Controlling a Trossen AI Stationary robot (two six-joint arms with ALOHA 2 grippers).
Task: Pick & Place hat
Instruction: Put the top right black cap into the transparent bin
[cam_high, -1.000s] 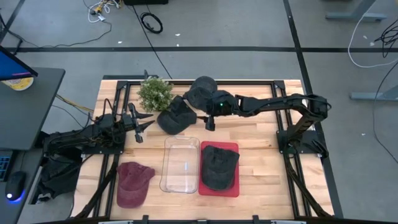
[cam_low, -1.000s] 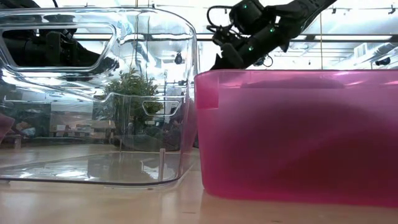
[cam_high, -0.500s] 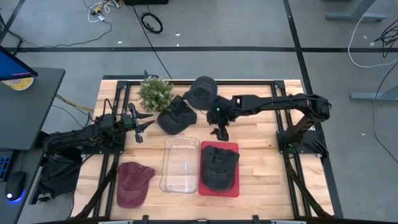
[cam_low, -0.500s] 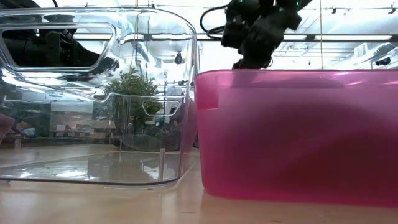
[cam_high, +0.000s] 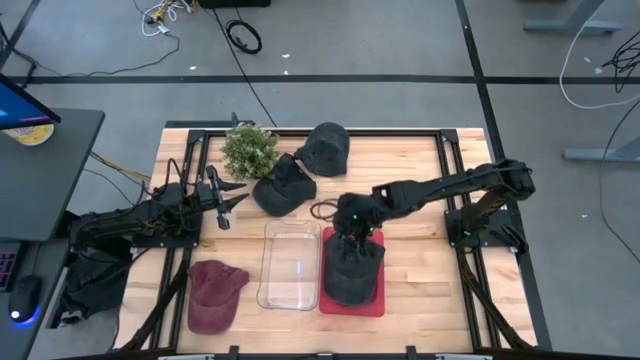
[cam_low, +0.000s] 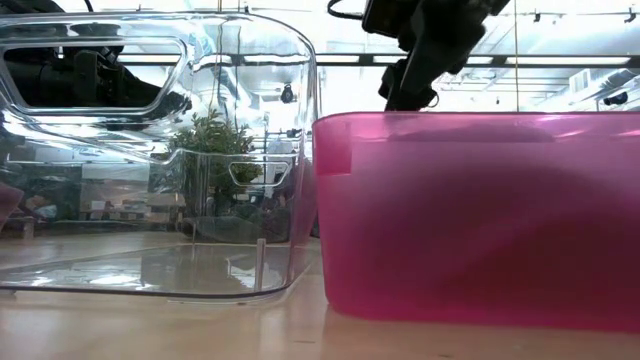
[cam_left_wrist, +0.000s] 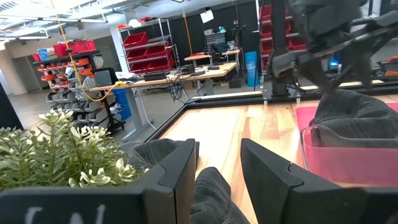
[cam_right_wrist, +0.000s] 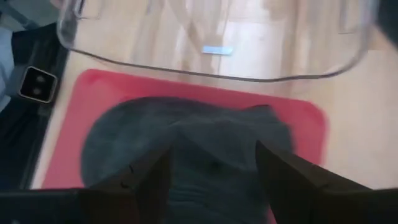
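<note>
Four hats were on the table as we looked down: a dark hat (cam_high: 351, 268) sitting in the red bin (cam_high: 376, 300), a maroon hat (cam_high: 214, 291) near the front left corner, and two more dark ones at the back, one hat (cam_high: 283, 187) just beside the plant (cam_high: 248, 148) and another hat (cam_high: 325, 147) further back by the frame. We saw the right gripper (cam_high: 358, 233) poised directly over the back edge of the red bin, and through its wrist camera its two fingers (cam_right_wrist: 152, 180) stood spread apart, straddling the crown of the dark hat (cam_right_wrist: 186, 158) with nothing clamped between them. The clear bin (cam_high: 290, 263) stood touching the red one on its left side. We found the left gripper (cam_high: 222, 205) waiting at the left side of the table near the plant, fingers parted and empty.
</note>
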